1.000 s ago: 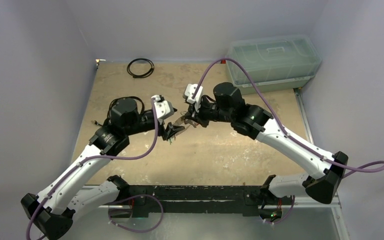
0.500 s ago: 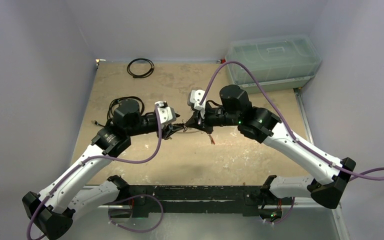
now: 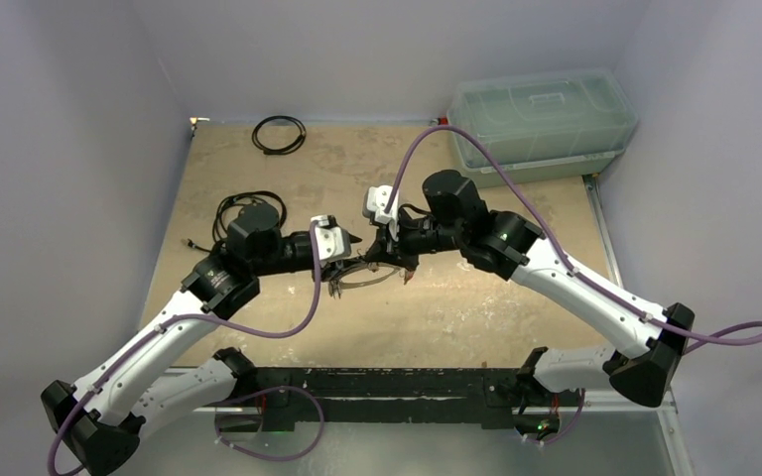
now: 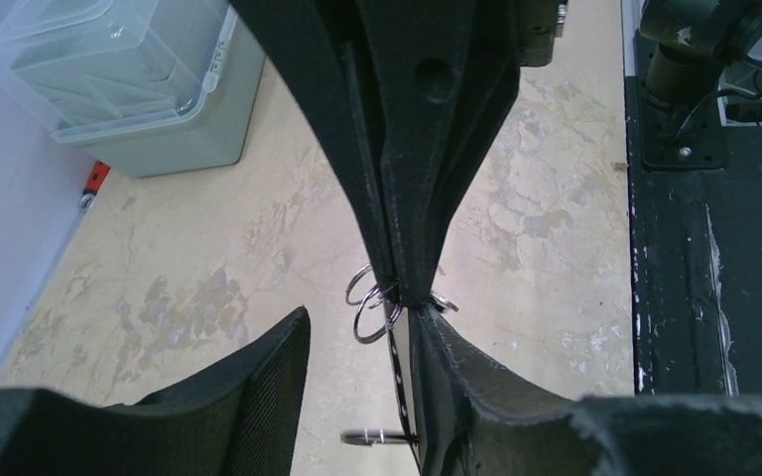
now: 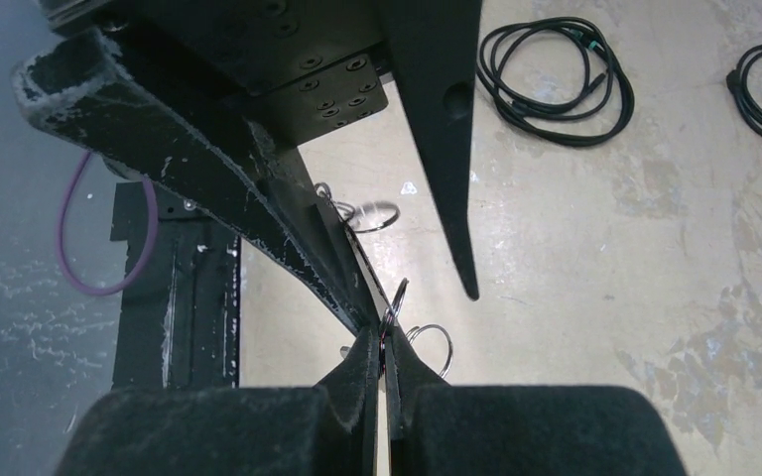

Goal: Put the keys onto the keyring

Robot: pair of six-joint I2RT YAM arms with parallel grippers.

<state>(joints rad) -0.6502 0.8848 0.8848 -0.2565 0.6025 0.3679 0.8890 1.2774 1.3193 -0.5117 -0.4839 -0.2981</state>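
Roughly mid-table, the right gripper (image 5: pixel 384 337) is clenched on the keyring (image 4: pixel 399 382), which shows as an oval loop from above. The left gripper (image 4: pixel 359 332) stands parted, one finger (image 4: pixel 456 397) against that ring. Small split rings (image 4: pixel 369 307) show, but the keys cannot be made out.

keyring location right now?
Top view, middle of the table: the keyring runs from the right claw, which pinches one end, to the open left claw, around its other end.

Overhead: high, near edge, looking down on mottled tan tabletop (image 3: pixel 456 307). Wrist views: close, opposed, sharing flat silver-grey metal keyring (image 5: pixel 391 309).
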